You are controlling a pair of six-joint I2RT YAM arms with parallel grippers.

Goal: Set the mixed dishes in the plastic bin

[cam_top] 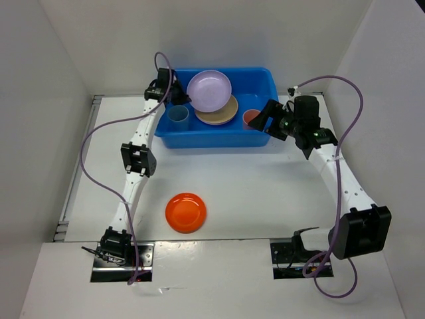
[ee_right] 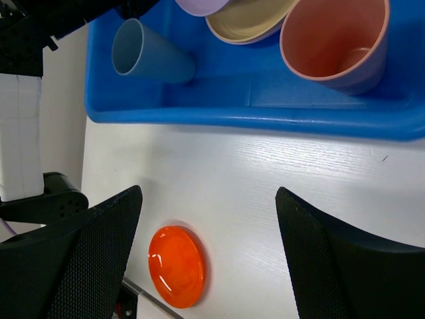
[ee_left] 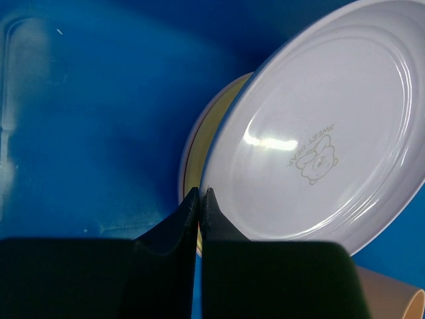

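My left gripper (cam_top: 179, 96) (ee_left: 200, 193) is shut on the rim of the lavender plate (cam_top: 209, 90) (ee_left: 319, 133) and holds it tilted over the blue plastic bin (cam_top: 212, 138) (ee_right: 252, 116). Under it in the bin lies the tan-yellow plate (cam_top: 222, 114) (ee_right: 249, 18), with a pinkish rim showing beneath it. The light-blue cup (cam_top: 178, 114) (ee_right: 149, 56) and the salmon-pink cup (cam_top: 251, 118) (ee_right: 335, 40) lie in the bin. The orange plate (cam_top: 186, 212) (ee_right: 176, 266) sits on the table. My right gripper (cam_top: 264, 121) (ee_right: 207, 193) is open and empty by the bin's front right.
White walls enclose the table on the left, back and right. The left arm reaches along the table's left side to the bin's back left corner. Purple cables loop beside both arms.
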